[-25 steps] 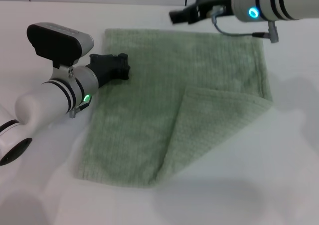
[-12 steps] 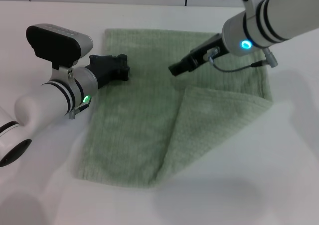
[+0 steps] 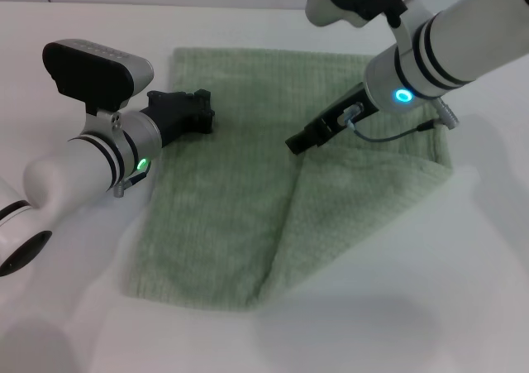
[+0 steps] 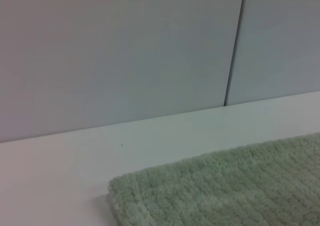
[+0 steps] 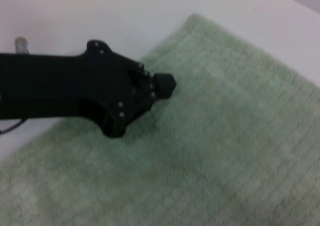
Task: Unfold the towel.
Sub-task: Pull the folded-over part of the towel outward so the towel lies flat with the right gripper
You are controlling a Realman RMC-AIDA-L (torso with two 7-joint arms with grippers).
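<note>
Right hand (image 3: 296,142) at towel (image 3: 240,224) fold corner; left hand (image 3: 202,112) on edge; grips unclear.

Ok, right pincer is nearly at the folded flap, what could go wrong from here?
The right pincer sits at the folded corner's tip on the towel; it may pinch the layer underneath too. The left pincer rests only on the left edge, so the whole cloth could slide when the flap is pulled.

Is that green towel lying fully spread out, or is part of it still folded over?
Partly folded. The towel lies flat on the table, but its near right corner is doubled back in a triangular flap. The right gripper is at the flap's tip.
</note>
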